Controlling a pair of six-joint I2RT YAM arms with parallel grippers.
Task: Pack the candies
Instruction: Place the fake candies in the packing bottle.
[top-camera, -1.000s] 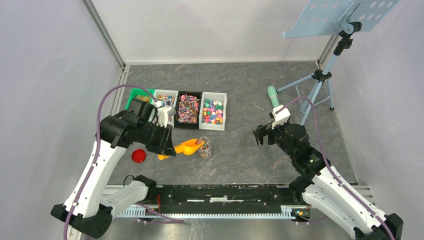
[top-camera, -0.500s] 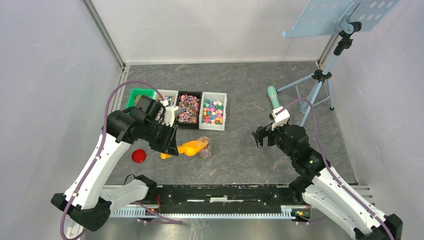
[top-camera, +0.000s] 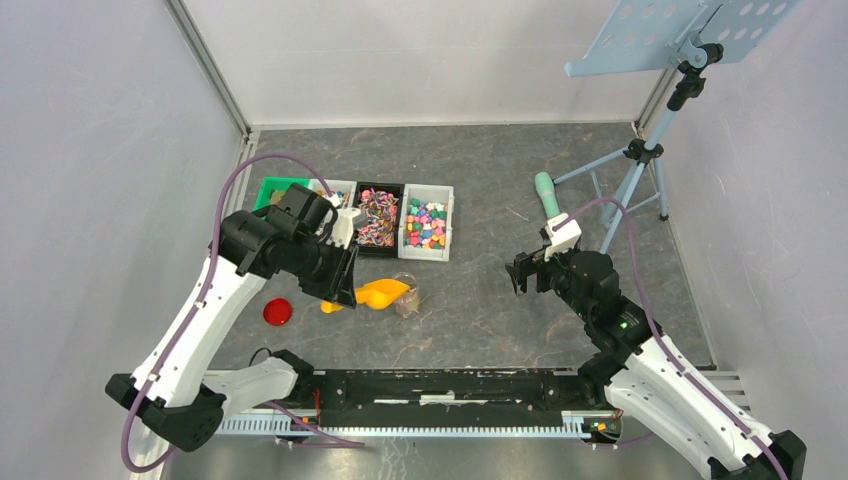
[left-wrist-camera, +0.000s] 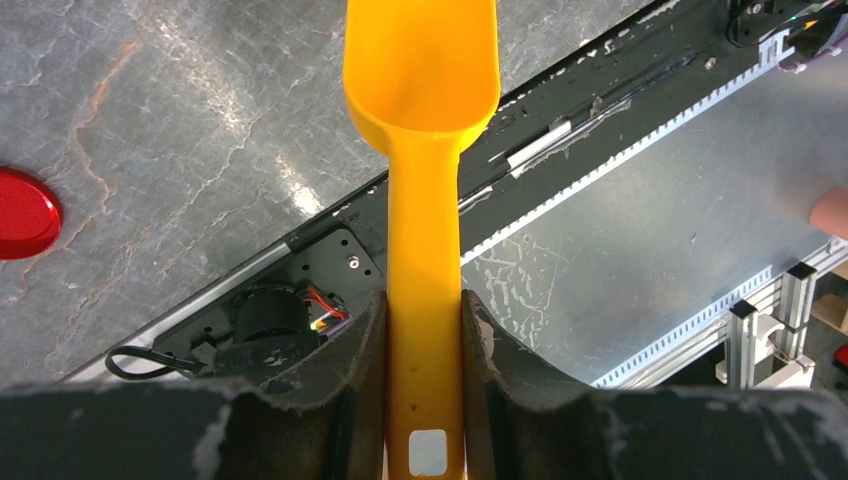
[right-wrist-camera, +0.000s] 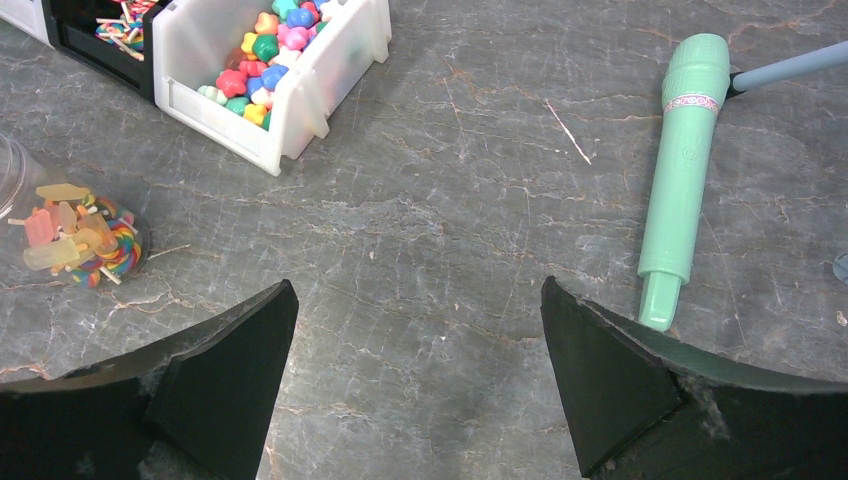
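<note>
**Pincer Status and Candy Location**

**Left pincer** (left-wrist-camera: 422, 302): clenched on the flat handle of the orange scoop (left-wrist-camera: 424, 90). Both dark, scuffed pads press the handle's sides. The scoop is smooth, glossy plastic with a rounded, trough-shaped bowl pointing away from the wrist. The handle's rear end is cut off by the bottom edge of the left wrist view.

**Right pincer** (right-wrist-camera: 417, 290): released, jaws spread wide, nothing between them. It hangs above bare tabletop (right-wrist-camera: 450, 210), a grey, veined, stone-look surface.

**Candies** (right-wrist-camera: 262, 45): small, multicoloured, flower-like pieces fill a white bin (right-wrist-camera: 300, 105) of moulded plastic at the right end of the row of bins. Beside it, a black bin (top-camera: 378, 187) holds mixed striped sweets, too small to distinguish individually. More sweets lie inside a clear jar (right-wrist-camera: 20, 170), cut off by the left edge of the right wrist view. In the top view the scoop's bowl reaches the jar; contact cannot be confirmed.

**Other items**: a round red lid (top-camera: 278, 312) lies flat near the left arm. A mint-green microphone-shaped item (right-wrist-camera: 682, 170) lies on the tabletop ahead of the right pincer.
</note>
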